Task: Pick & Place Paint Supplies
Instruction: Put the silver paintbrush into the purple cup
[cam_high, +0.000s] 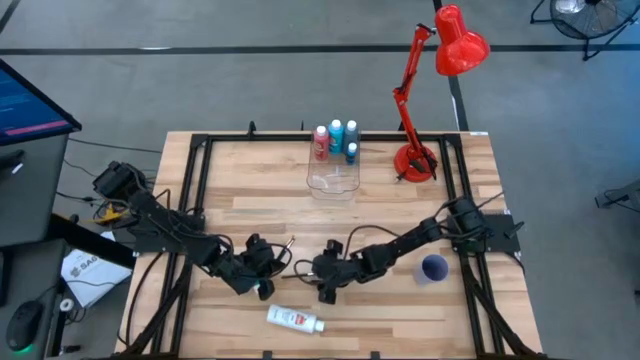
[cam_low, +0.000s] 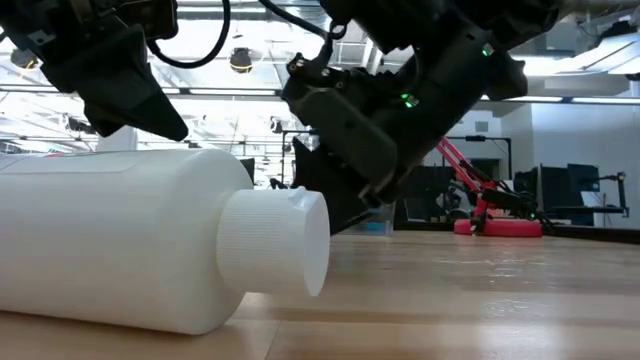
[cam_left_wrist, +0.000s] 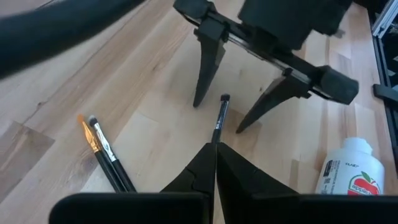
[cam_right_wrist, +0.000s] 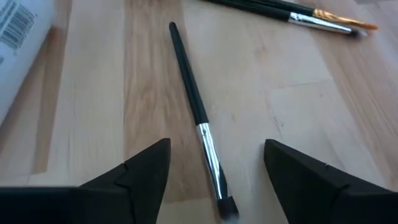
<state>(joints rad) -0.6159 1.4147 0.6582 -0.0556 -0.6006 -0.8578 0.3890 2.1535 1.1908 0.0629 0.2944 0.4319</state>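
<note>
The right gripper is low over the table's near middle, its two fingers spread apart and pointing down on either side of a thin dark brush that lies flat on the wood; whether the tips touch the table cannot be told. The brush's bristle end sits between the fingertips and its handle runs away toward the left gripper, whose jaws are closed together, empty, near the handle's far tip. Two more brushes, one with an orange tip, lie side by side just beyond. A white bottle lies on its side near the table's front edge, close to both grippers. At the back, a red and three blue bottles stand grouped in the back of a clear box. A purple cup stands beside the right arm, and a red lamp is at the back right.
</note>
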